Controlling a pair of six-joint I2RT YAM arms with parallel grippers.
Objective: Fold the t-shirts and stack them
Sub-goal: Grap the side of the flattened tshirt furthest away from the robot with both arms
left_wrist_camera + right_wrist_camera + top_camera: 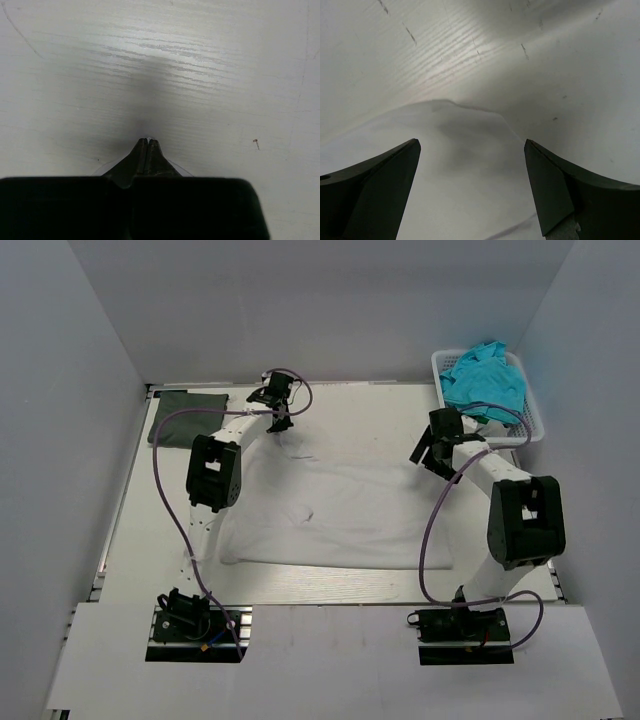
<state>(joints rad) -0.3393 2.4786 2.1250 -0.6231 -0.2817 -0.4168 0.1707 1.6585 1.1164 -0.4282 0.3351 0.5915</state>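
Left arm (213,472) and right arm (525,520) reach over the white t-shirt (340,515), spread flat at centre frame; teal t-shirts (485,380) fill the basket (536,418) at upper right, a dark grey-green t-shirt (185,412) lies folded upper left. We judge a fold beginning: left gripper (283,425) pinched shut on the shirt's top edge, right gripper (432,450) gaping above its corner, needing to drop and clamp.

White t-shirt (340,515) across the middle of the table (380,405), white on white, and the table shows faint pale wood-grain streaks. Far left corner: dark grey-green t-shirt (185,412), plain. Far right corner: bright teal t-shirts (485,380) in a white lattice basket (533,425). Left arm (238,430) and right arm (495,472) white with black joints, purple cables (170,500). Left gripper (148,141) black, right gripper (471,145) black too.
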